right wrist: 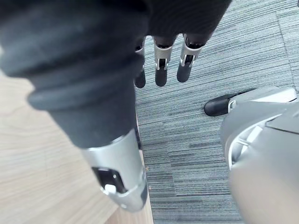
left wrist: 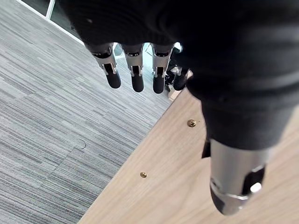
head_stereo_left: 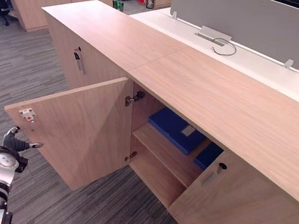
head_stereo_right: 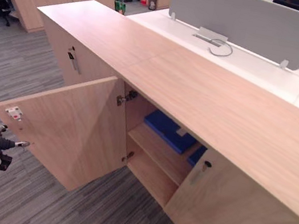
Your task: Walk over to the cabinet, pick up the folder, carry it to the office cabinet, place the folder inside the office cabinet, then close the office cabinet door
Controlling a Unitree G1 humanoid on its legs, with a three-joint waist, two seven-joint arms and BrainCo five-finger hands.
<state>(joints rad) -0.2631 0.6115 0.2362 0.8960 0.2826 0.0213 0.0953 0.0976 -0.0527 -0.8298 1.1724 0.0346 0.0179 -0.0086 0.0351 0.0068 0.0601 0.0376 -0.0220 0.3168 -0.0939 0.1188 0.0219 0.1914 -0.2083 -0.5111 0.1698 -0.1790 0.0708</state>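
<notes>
Now I am holding my empty left hand [head_stereo_left: 16,143], fingers loose, just beside the open door's [head_stereo_left: 82,129] free edge to push it shut, the blue folder [head_stereo_left: 175,129] lying on the shelf [head_stereo_left: 162,152] beyond it, right hand [right wrist: 160,74] hanging slack.

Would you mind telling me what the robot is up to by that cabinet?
The blue folder lies on the shelf inside the office cabinet, whose door stands wide open. The robot's left hand is at the door's outer edge, fingers straight, holding nothing; closing the door looks like what remains. Its right hand hangs open beside a wooden panel, above the carpet.
</notes>
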